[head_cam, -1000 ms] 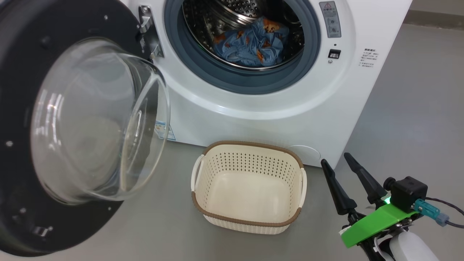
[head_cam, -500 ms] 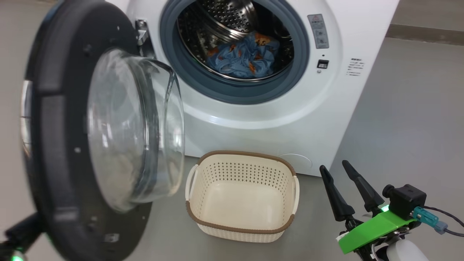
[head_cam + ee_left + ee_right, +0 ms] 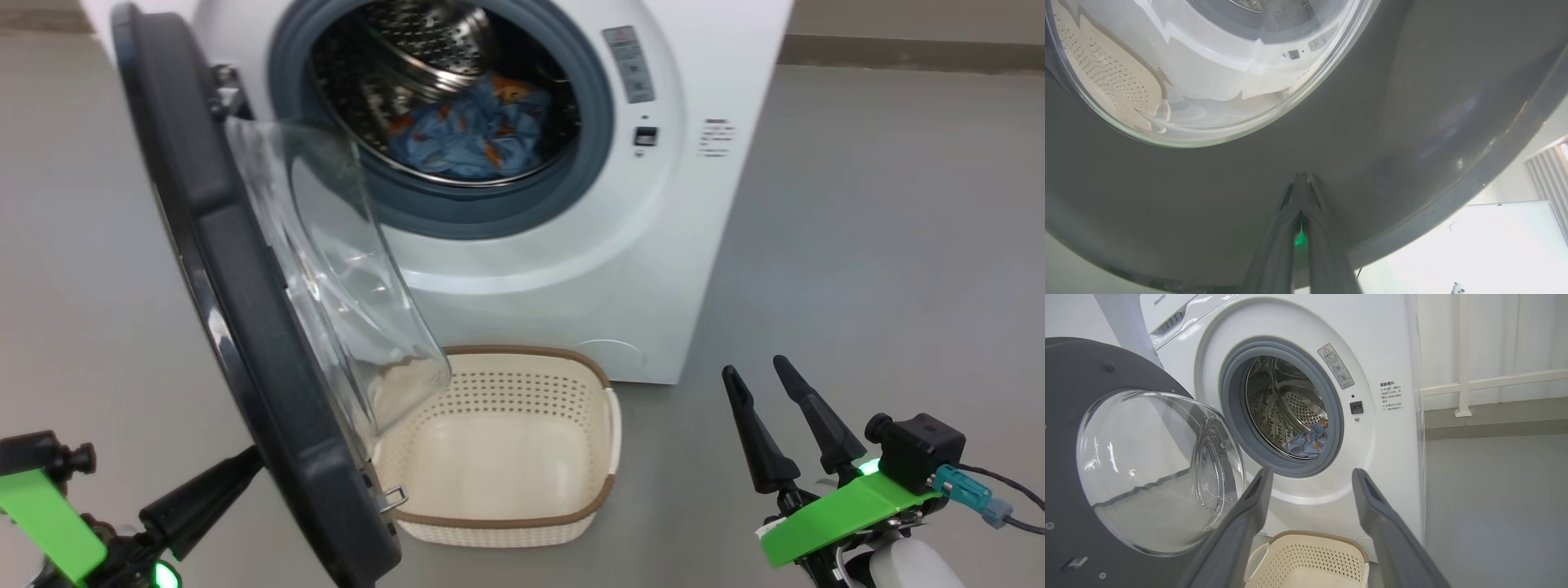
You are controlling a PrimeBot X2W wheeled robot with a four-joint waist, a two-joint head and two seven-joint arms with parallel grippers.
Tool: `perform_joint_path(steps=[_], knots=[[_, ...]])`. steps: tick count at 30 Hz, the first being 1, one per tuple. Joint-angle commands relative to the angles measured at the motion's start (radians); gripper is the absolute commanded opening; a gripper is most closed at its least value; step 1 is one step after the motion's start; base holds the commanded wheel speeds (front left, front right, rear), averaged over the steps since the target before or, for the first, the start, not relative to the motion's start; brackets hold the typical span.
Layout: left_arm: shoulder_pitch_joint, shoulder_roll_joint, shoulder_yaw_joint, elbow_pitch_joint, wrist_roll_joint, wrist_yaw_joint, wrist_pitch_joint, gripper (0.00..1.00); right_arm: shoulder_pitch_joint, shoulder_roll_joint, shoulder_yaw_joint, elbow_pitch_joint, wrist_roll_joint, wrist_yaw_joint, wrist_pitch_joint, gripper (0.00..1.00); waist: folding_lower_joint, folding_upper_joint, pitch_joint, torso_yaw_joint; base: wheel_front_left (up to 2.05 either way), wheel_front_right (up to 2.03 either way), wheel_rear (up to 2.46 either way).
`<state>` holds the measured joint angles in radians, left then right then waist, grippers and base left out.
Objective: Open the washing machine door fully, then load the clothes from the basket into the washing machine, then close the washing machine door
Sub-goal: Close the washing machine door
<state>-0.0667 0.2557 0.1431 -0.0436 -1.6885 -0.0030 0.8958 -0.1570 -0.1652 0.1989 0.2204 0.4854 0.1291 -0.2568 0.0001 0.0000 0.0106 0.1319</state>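
Closing step in hand: clothes (image 3: 473, 135) lay inside the washing machine (image 3: 531, 261); basket (image 3: 506, 518) sat empty. Left gripper (image 3: 1302, 179), fingers together, tips against half-swung door (image 3: 245, 327). Right gripper (image 3: 753, 366) spread, idle. Next move likely needed a steady push until latched.

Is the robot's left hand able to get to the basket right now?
Probably not. The half-open washing machine door stands between the left gripper and the basket, and the shut gripper appears to rest against the door's outer side.
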Motion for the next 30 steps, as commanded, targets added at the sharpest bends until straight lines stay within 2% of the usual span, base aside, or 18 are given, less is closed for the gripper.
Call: perform_joint_path(steps=[1,10,15,22,30], knots=[[-0.034,0.010,0.029,-0.035,0.009,0.000,-0.004,0.00,-0.006,-0.002,0.016,-0.029,-0.006,0.002,-0.005,1.00,-0.0001,0.0000,0.001,-0.051,0.00,0.00,0.00],[-0.077,-0.054,0.005,0.002,0.024,-0.017,-0.053,0.00,-0.006,-0.010,0.018,-0.029,-0.003,0.002,-0.005,1.00,-0.0001,0.0000,0.004,-0.166,0.00,0.00,0.00],[-0.119,-0.075,0.006,0.038,0.040,-0.028,-0.090,0.00,-0.009,-0.014,0.019,-0.030,-0.002,0.002,-0.005,1.00,-0.0001,0.0000,0.013,-0.207,0.00,0.00,0.00],[-0.158,-0.086,-0.002,0.093,0.058,-0.046,-0.107,0.00,-0.010,-0.014,0.015,-0.030,-0.002,0.002,-0.005,1.00,-0.0001,0.0000,0.017,-0.220,0.00,0.00,0.00],[-0.173,-0.086,0.001,0.113,0.063,-0.063,-0.112,0.00,-0.004,-0.006,0.005,-0.030,-0.011,0.002,-0.005,1.00,-0.0001,0.0000,0.015,-0.191,0.00,0.00,0.00]])
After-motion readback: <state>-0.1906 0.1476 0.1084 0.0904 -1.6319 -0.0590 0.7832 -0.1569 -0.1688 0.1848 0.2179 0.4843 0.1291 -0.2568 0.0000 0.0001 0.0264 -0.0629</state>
